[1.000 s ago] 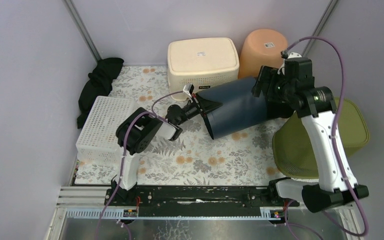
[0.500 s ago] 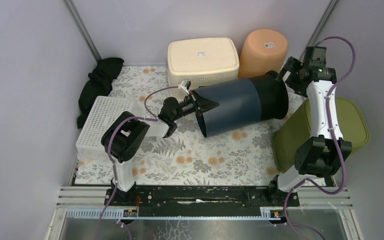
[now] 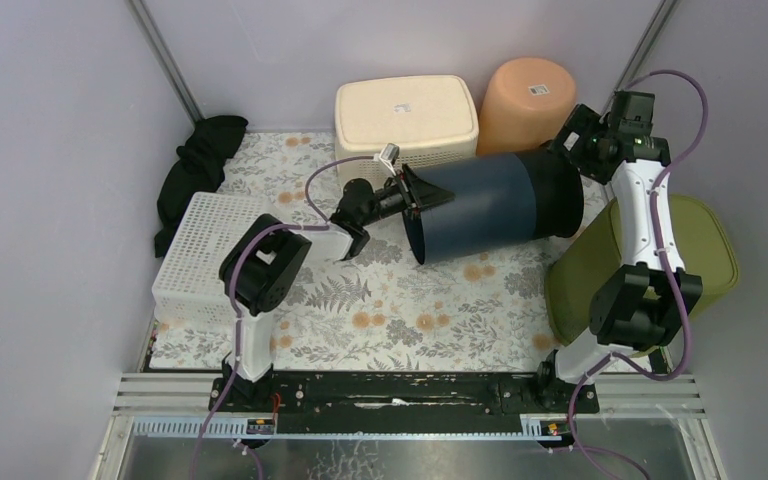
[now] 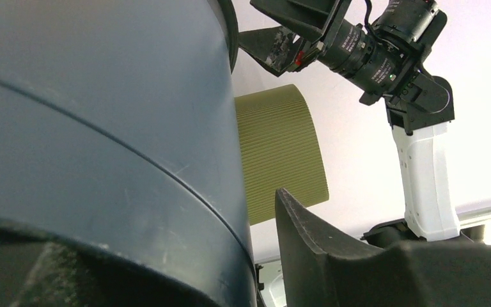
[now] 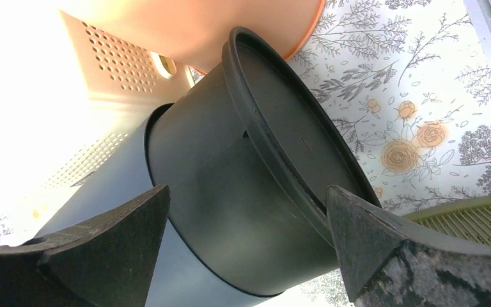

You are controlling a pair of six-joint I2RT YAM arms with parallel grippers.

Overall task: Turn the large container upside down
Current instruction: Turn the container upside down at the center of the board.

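Open floral-patterned bench (image 3: 390, 320) stretches in front of the dark blue cylindrical plastic bin (image 3: 480, 210) lying on its side. A cream plastic box (image 3: 405, 118) and an orange plastic tub (image 3: 527, 92) crowd in behind. An olive-green ribbed bin (image 3: 710, 255) blocks the right, a white perforated basket (image 3: 205, 255) the left.

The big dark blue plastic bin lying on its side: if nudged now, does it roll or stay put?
Probably rolls: the dark blue plastic bin is round and lies on its side. Looks stiff, with a smooth, likely slippery wall.

Flowered table (image 3: 390, 312) carries tipped navy container (image 3: 485, 205), white basket (image 3: 203, 255), cream crate (image 3: 407, 118)
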